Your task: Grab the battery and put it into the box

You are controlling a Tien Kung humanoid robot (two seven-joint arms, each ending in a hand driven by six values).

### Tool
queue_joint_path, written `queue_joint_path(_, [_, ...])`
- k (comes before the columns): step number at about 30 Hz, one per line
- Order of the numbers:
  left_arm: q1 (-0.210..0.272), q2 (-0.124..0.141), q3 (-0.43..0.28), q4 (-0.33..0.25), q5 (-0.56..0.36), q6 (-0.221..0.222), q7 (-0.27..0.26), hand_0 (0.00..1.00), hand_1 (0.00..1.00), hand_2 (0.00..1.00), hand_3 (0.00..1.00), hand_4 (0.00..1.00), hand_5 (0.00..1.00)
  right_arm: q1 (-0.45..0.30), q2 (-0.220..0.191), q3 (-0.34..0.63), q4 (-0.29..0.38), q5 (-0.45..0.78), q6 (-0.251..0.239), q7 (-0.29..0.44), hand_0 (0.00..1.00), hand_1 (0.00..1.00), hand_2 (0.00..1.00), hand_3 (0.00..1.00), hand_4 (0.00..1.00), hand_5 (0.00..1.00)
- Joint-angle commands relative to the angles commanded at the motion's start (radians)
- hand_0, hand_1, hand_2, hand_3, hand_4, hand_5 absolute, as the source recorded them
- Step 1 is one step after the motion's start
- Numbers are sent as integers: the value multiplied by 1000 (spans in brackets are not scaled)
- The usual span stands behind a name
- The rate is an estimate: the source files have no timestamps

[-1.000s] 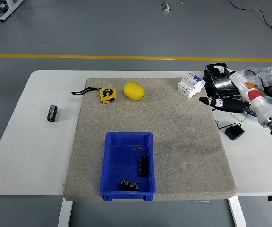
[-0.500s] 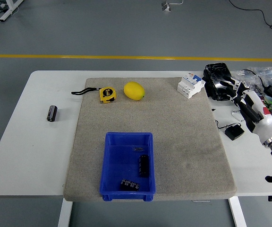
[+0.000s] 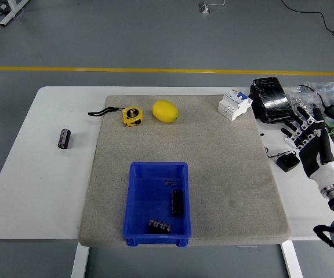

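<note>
The battery [image 3: 64, 138], a small black cylinder with a silver end, lies on the bare white table at the far left, off the mat. The blue box [image 3: 157, 202] sits at the mat's front centre and holds a few small black parts. My right hand [image 3: 307, 132] hovers over the table's right edge, fingers spread and pointing away, holding nothing. It is far from both the battery and the box. My left arm does not show.
On the grey mat [image 3: 231, 174] lie a yellow tape measure [image 3: 132, 115] and a lemon [image 3: 164, 111] at the back. A white breaker [image 3: 235, 103], black pack [image 3: 272, 98], bagged items [image 3: 329, 98] and a small black adapter [image 3: 287, 161] crowd the right side.
My right hand has drawn back toward the near right and turned, its fingers now spread and pointing away instead of lying across the clutter.
</note>
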State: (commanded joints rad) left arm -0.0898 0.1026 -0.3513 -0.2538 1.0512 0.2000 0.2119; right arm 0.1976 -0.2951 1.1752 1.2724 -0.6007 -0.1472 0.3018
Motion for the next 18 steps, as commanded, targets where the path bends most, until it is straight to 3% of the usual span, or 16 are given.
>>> queue_joint_path(18, [-18, -2, 3, 1, -15, 16, -13, 698, 675, 716, 624, 643, 660, -15, 30, 66, -21, -19, 22, 10, 803, 814, 840, 863, 998, 906])
